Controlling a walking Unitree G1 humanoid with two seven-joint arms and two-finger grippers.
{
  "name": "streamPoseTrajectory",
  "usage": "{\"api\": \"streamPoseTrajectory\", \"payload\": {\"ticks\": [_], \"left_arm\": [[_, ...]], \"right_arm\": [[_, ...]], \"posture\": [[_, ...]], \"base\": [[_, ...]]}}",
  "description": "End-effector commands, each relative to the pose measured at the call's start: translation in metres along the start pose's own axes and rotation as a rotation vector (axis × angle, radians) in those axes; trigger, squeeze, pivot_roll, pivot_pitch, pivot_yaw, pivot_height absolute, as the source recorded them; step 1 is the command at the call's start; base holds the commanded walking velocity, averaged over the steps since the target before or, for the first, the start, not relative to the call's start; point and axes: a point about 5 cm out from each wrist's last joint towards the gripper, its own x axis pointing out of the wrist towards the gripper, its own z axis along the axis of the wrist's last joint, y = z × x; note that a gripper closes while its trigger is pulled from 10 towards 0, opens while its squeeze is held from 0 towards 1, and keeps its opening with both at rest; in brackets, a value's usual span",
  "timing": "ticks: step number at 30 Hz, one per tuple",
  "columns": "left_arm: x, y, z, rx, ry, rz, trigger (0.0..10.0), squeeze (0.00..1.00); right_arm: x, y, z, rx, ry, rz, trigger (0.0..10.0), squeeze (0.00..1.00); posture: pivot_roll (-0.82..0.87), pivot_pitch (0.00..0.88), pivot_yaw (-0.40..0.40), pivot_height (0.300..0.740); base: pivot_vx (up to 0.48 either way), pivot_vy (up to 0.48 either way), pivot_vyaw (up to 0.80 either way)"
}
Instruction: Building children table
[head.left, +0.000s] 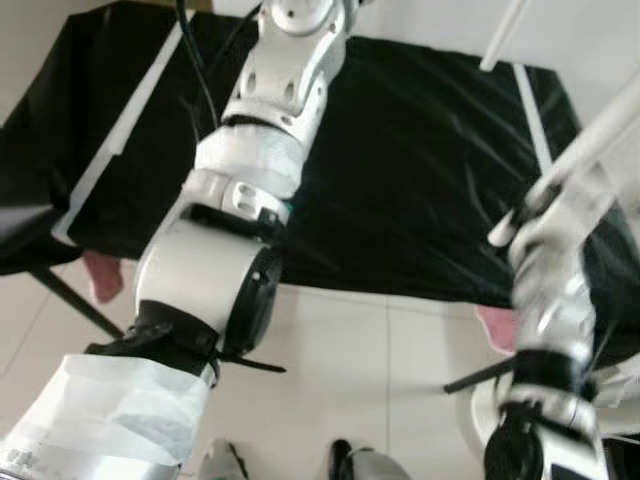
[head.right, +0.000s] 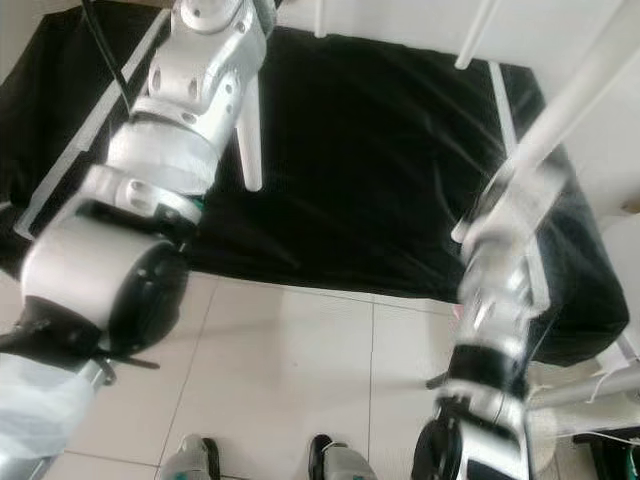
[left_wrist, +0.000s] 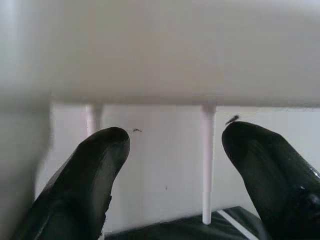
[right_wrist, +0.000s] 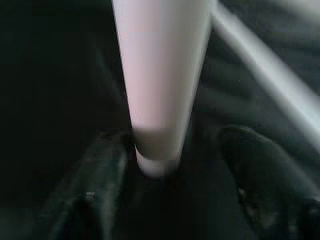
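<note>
1. My left arm (head.left: 215, 260) reaches up and forward over the black sheet (head.left: 400, 190). In its wrist view the left pincer (left_wrist: 175, 165) stands apart, holding nothing, just under the white tabletop (left_wrist: 160, 50), with two legs (left_wrist: 208, 165) standing on the sheet beyond.
2. On the right, the right pincer (right_wrist: 165, 185) has its fingers spread either side of a white table leg (right_wrist: 160, 75); contact is unclear, so I judge it not yet clamped.
3. Step in hand, I judge: steadying or positioning the table by its leg. Next needs the right fingers to close squarely.
4. Both pincers are cut off or blurred in the head views; leg joints are hidden.
</note>
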Motion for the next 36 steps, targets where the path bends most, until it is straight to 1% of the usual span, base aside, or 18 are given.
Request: {"api": "streamPoseTrajectory", "payload": {"ticks": [1, 7, 8, 9, 11, 12, 17, 22, 23, 24, 25, 28, 29, 32, 33, 34, 35, 36], "left_arm": [[-0.002, -0.016, -0.003, -0.018, 0.008, -0.142, 10.0, 1.0], [-0.017, -0.031, -0.021, -0.01, 0.052, -0.233, 10.0, 1.0], [-0.021, -0.034, -0.026, -0.007, 0.063, -0.249, 10.0, 0.88], [-0.025, -0.035, -0.03, -0.002, 0.074, -0.257, 10.0, 0.11], [-0.025, -0.035, -0.03, -0.002, 0.074, -0.257, 10.0, 0.11], [-0.034, -0.037, -0.036, -0.003, 0.099, -0.273, 10.0, 0.0], [-0.046, -0.038, -0.043, -0.03, 0.13, -0.283, 10.0, 0.0], [-0.086, -0.039, -0.068, -0.059, 0.225, -0.294, 10.0, 0.0], [-0.086, -0.039, -0.068, -0.059, 0.225, -0.294, 10.0, 0.0], [-0.102, -0.035, -0.075, -0.082, 0.253, -0.278, 10.0, 0.0], [-0.102, -0.035, -0.075, -0.082, 0.253, -0.278, 10.0, 0.0], [-0.122, -0.027, -0.084, -0.096, 0.285, -0.231, 10.0, 0.0], [-0.122, -0.027, -0.084, -0.096, 0.285, -0.231, 10.0, 0.0], [-0.147, -0.018, -0.091, -0.151, 0.325, -0.149, 10.0, 0.0], [-0.147, -0.018, -0.091, -0.151, 0.325, -0.149, 10.0, 0.0], [-0.16, -0.017, -0.094, -0.156, 0.34, -0.148, 10.0, 0.0], [-0.16, -0.017, -0.094, -0.156, 0.34, -0.148, 10.0, 0.0], [-0.173, -0.017, -0.096, -0.143, 0.361, -0.15, 10.0, 0.0]], "right_arm": [[0.001, -0.003, 0.021, 0.009, -0.097, -0.017, 10.0, 1.0], [-0.005, 0.0, 0.029, 0.035, -0.169, -0.012, 10.0, 1.0], [-0.006, 0.001, 0.031, 0.034, -0.184, -0.009, 10.0, 1.0], [-0.007, 0.002, 0.032, 0.033, -0.194, -0.003, 10.0, 1.0], [-0.007, 0.002, 0.032, 0.033, -0.194, -0.003, 10.0, 1.0], [-0.01, 0.002, 0.037, 0.041, -0.226, -0.003, 10.0, 0.0], [-0.014, 0.001, 0.039, 0.043, -0.253, -0.01, 10.0, 0.0], [-0.028, 0.002, 0.035, 0.027, -0.271, -0.002, 10.0, 0.0], [-0.028, 0.002, 0.035, 0.027, -0.271, -0.002, 10.0, 0.0], [-0.036, 0.004, 0.032, 0.008, -0.293, 0.013, 10.0, 0.0], [-0.036, 0.004, 0.032, 0.008, -0.293, 0.013, 10.0, 0.0], [-0.044, 0.007, 0.025, -0.007, -0.302, 0.031, 10.0, 0.0], [-0.044, 0.007, 0.025, -0.007, -0.302, 0.031, 10.0, 0.0], [-0.053, 0.009, 0.014, -0.021, -0.291, 0.063, 10.0, 0.0], [-0.053, 0.009, 0.014, -0.021, -0.291, 0.063, 10.0, 0.0], [-0.058, 0.011, 0.01, -0.034, -0.294, 0.1, 10.0, 0.0], [-0.058, 0.011, 0.01, -0.034, -0.294, 0.1, 10.0, 0.0], [-0.064, 0.014, 0.003, -0.046, -0.286, 0.146, 10.0, 0.0]], "posture": [[0.01, 0.184, -0.06, 0.74], [0.01, 0.182, -0.062, 0.74], [0.01, 0.182, -0.062, 0.74], [0.02, 0.18, -0.063, 0.74], [0.02, 0.18, -0.063, 0.74], [0.02, 0.176, -0.063, 0.74], [0.02, 0.173, -0.061, 0.74], [0.02, 0.163, -0.062, 0.74], [0.02, 0.163, -0.062, 0.74], [0.03, 0.158, -0.059, 0.74], [0.03, 0.158, -0.059, 0.74], [0.03, 0.154, -0.055, 0.74], [0.03, 0.154, -0.055, 0.74], [0.03, 0.146, -0.049, 0.74], [0.03, 0.146, -0.049, 0.74], [0.03, 0.142, -0.046, 0.74], [0.03, 0.142, -0.046, 0.74], [0.03, 0.139, -0.044, 0.74]], "base": [[0.0, 0.0, 0.0], [0.0, 0.0, 0.0], [0.0, 0.0, 0.0], [0.0, 0.0, 0.0], [0.0, 0.0, 0.0], [0.0, 0.0, 0.0], [0.0, 0.0, 0.0], [0.0, 0.0, 0.0], [0.0, 0.0, 0.0], [0.0, 0.0, 0.0], [0.0, 0.0, 0.0], [0.0, 0.0, 0.0], [0.0, 0.0, 0.0], [0.0, 0.0, 0.0], [0.0, 0.0, 0.0], [0.0, 0.0, 0.0], [0.0, 0.0, 0.0], [0.0, 0.0, 0.0]]}}
